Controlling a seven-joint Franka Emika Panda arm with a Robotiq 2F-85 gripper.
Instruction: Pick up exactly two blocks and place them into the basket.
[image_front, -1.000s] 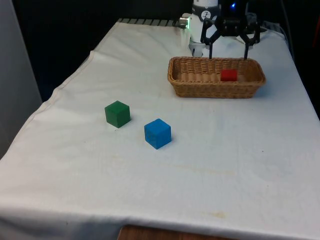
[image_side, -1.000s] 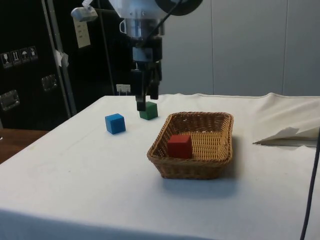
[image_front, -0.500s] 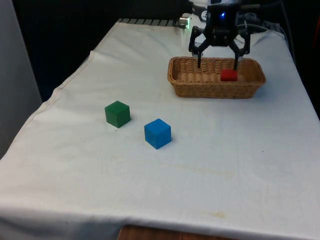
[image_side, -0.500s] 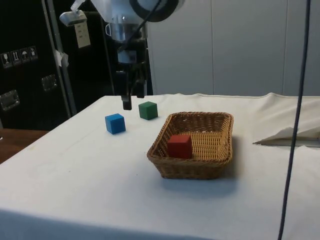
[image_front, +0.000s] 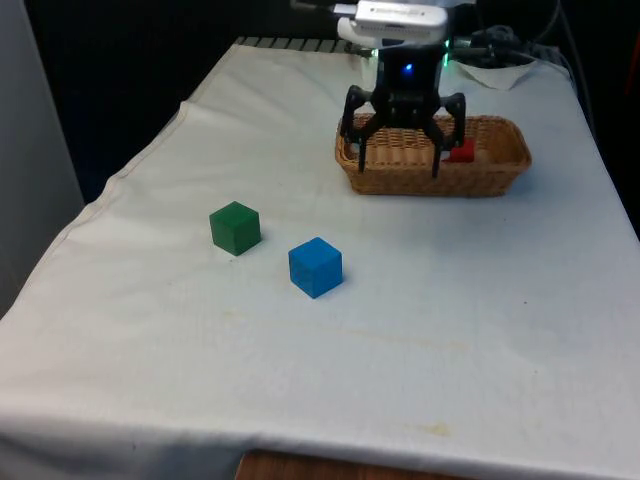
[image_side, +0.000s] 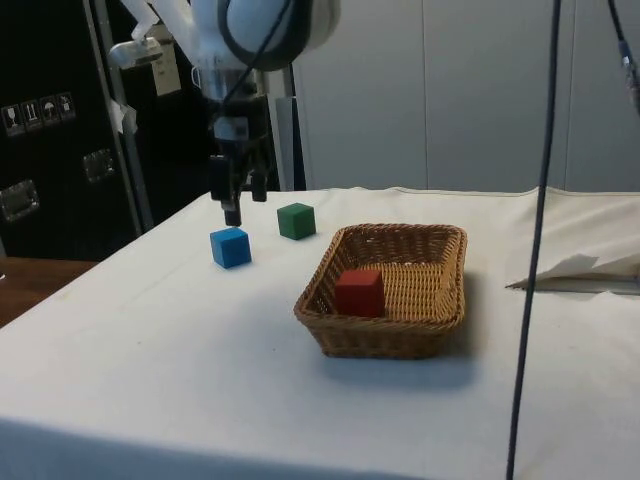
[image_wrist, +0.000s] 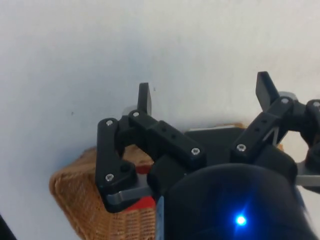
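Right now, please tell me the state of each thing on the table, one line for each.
tool: open, holding nothing, in the air above the cloth.
red block: inside the basket, resting on its bottom.
basket: upright on the cloth, holding one block.
blue block: on the cloth, outside the basket, untouched.
green block: on the cloth, outside the basket, apart from the blue block.

Woven wicker basket (image_front: 500, 172) — matt cloth (image_front: 450, 290).
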